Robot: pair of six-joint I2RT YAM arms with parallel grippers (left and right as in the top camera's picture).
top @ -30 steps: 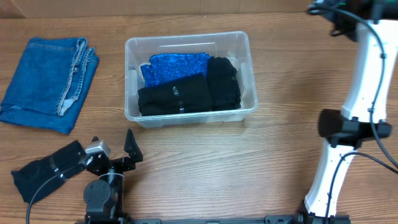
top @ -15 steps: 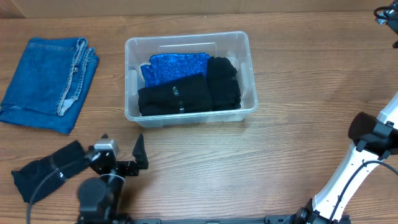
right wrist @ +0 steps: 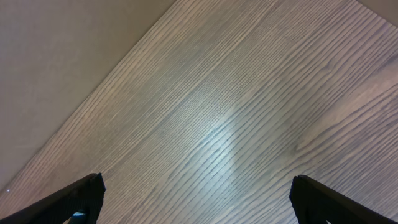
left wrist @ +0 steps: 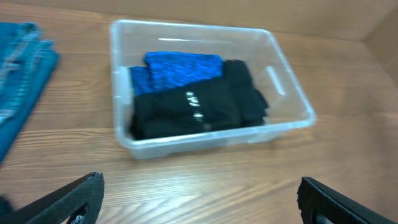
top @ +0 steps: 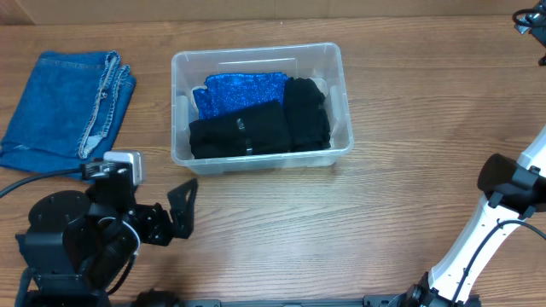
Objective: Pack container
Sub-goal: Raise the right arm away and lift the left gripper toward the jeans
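The clear container (top: 256, 49) stands at the middle back of the table. It holds a blue garment (top: 243, 89) and folded black garments (top: 243, 132). In the left wrist view the container (left wrist: 211, 138) lies ahead of my left gripper (left wrist: 199, 190), which is open and empty over bare wood. In the overhead view the left gripper (top: 181, 211) is in front of the container's left end, apart from it. My right gripper (right wrist: 196, 186) is open and empty over bare table. It is almost out of the overhead view, at the top right corner.
Folded blue jeans (top: 64, 111) lie at the back left and show at the left edge of the left wrist view (left wrist: 18, 68). The left arm's body (top: 77, 239) fills the front left corner. The right arm (top: 503, 183) stands at the right edge.
The left arm has lifted and swung left, now covering the black cloth that lay at the front left. The right arm's upper part has swung out of view at the top right.
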